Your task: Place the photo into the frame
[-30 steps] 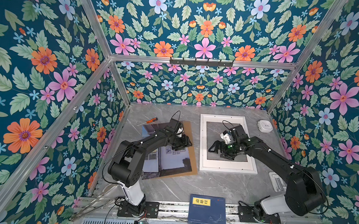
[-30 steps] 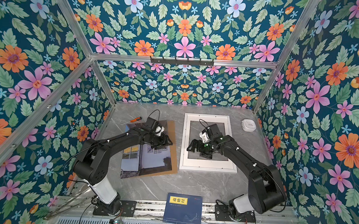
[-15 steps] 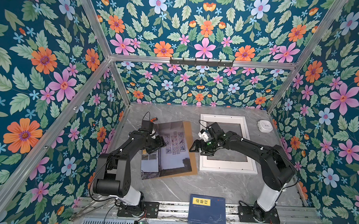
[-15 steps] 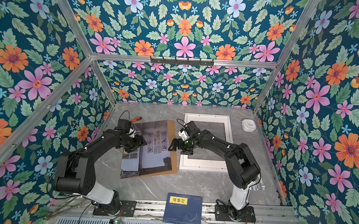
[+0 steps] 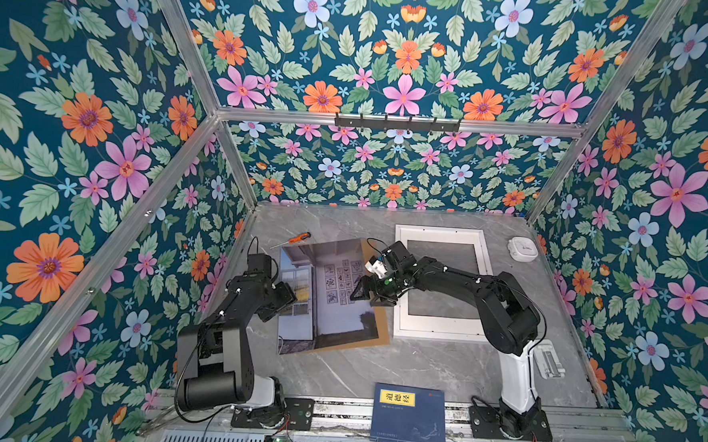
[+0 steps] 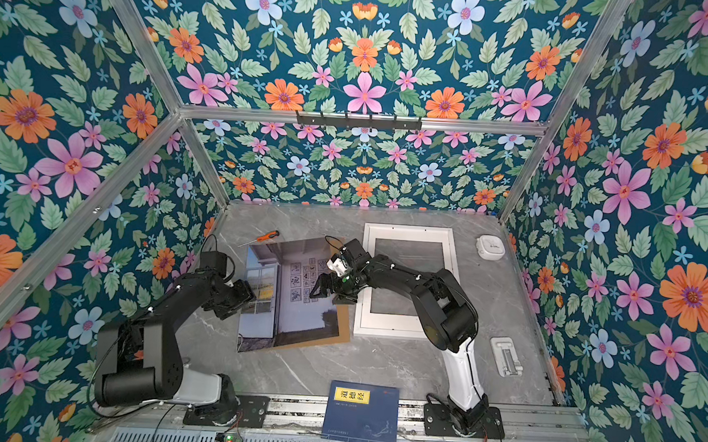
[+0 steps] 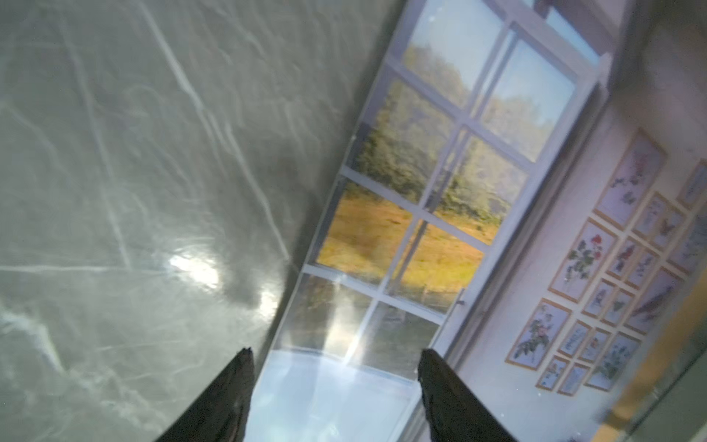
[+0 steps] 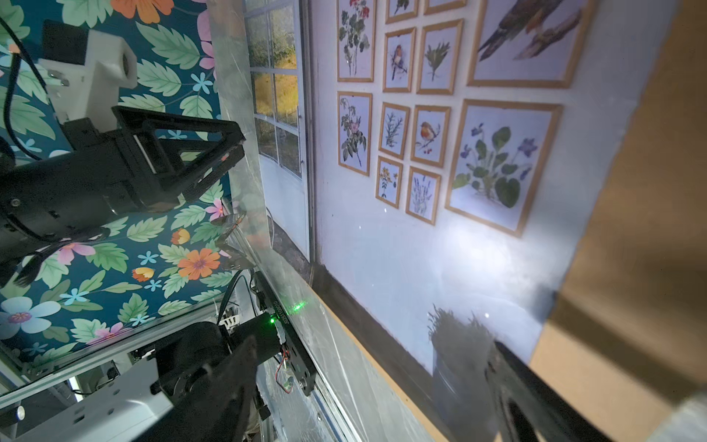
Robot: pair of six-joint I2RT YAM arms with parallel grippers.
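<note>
Nearest, bottom centre in both top views: a dark blue book point(image 5: 410, 416) point(image 6: 361, 411) with a yellow label, flat across the front edge of the grey marbled desk point(image 5: 419, 364). On either side of it, the two arm bases.

Further in, left of centre: the photo point(image 5: 327, 299) point(image 6: 290, 297), face up on a brown backing board point(image 5: 384, 331), not in the frame. Lower left corner out past the board onto bare desk. Board visible as a brown strip along the photo's right and lower sides.

At the photo's left edge, the left pincer point(image 5: 289, 297) point(image 7: 334, 356): spread. In the left wrist view, one fingertip point(image 7: 239, 367) over the desk and its mate over the print, the paper's edge running between them, nothing seen pinched.

At the photo's right edge, by the grid of small botanical pictures, the right pincer point(image 5: 370, 293) point(image 8: 375, 398): spread wide, low over print and board, gripping nothing.

Right of centre: the frame point(image 5: 434, 330) point(image 6: 388, 325), white, flat on the desk, just beside the board, grey desk showing through its opening, right arm crossing above it. Contact between board and frame: impossible to tell.

Lower right of the desk: a flat white part point(image 5: 548, 359). Farther back, upper left: an orange-handled screwdriver point(image 5: 297, 239), just beyond the photo's top corner. Upper right: a small white rounded case point(image 5: 522, 249).
</note>
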